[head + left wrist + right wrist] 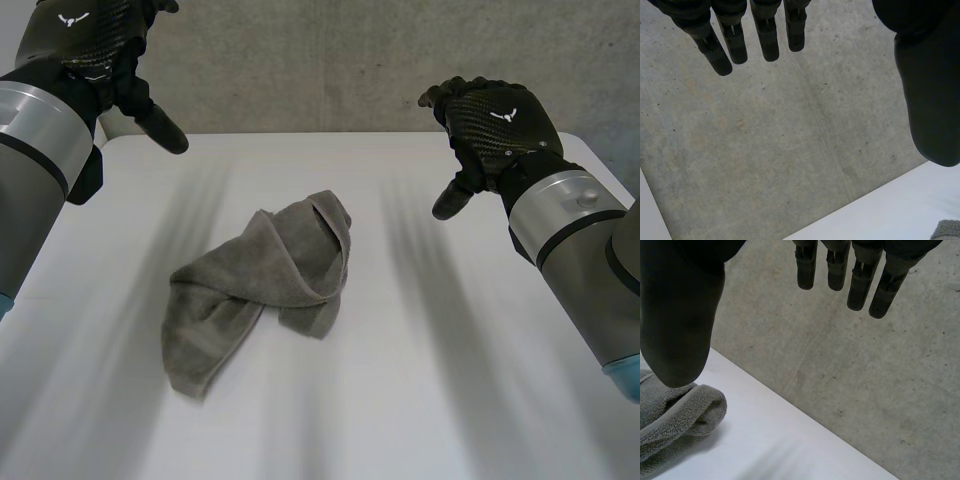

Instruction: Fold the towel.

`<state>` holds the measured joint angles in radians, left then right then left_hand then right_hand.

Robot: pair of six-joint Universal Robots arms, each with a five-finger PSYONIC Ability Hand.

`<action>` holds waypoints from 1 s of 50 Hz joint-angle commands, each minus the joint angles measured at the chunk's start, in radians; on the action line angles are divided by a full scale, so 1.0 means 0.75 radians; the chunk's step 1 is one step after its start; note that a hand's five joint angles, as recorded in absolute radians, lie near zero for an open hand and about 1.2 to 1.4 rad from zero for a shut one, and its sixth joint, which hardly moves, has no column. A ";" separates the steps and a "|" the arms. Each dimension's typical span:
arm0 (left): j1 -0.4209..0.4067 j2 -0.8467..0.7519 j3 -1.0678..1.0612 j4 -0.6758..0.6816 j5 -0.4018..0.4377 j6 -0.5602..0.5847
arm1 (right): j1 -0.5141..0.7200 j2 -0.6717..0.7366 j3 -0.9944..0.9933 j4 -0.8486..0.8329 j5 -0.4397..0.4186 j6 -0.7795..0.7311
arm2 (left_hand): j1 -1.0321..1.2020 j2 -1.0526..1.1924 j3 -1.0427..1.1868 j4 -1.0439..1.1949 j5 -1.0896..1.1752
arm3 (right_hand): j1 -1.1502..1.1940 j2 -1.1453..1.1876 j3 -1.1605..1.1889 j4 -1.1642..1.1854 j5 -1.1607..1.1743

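A grey towel (pixel 262 285) lies crumpled and twisted in the middle of the white table (pixel 450 400). My left hand (pixel 105 55) hangs in the air above the table's far left corner, fingers straight, holding nothing. My right hand (pixel 490 130) hovers above the far right part of the table, well clear of the towel, open and empty too. In the left wrist view the fingers (pixel 767 37) and thumb (pixel 930 100) are spread, and a bit of towel (pixel 947 230) shows by the thumb. In the right wrist view the towel (pixel 675 425) lies below the thumb (pixel 677 335), apart from the straight fingers (pixel 857 282).
A grey concrete wall (pixel 330 60) rises behind the table's far edge (pixel 330 135). Bare white tabletop surrounds the towel on every side.
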<state>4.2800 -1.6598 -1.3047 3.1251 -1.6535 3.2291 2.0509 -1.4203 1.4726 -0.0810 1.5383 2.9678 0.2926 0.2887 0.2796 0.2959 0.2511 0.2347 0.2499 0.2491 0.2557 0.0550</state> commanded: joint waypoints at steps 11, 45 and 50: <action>-0.010 -0.145 -0.028 0.020 0.022 0.012 | 0.004 0.086 -0.051 -0.011 -0.108 -0.040 | -0.082 -0.077 -0.065 -0.086 -0.259 | -0.080 -0.101 -0.099 -0.108 -0.073; -0.090 -0.861 0.065 0.271 0.253 0.517 | 0.108 0.992 -0.612 -0.178 -0.437 -0.742 | 1.472 1.477 1.489 1.467 1.294 | 1.549 1.528 1.530 1.521 1.556; -0.100 -0.699 -0.017 0.280 0.182 0.460 | 0.102 0.857 -0.513 -0.170 -0.374 -0.730 | 1.472 1.477 1.489 1.467 1.294 | 1.549 1.528 1.530 1.521 1.556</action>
<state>4.2123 -2.2968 -1.2631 3.3302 -1.4688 3.6177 2.1310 -0.6854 1.0161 -0.2061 1.2165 2.4092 1.4144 1.4625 1.5336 1.5079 1.4775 1.3095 1.3040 1.3322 1.3372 1.1591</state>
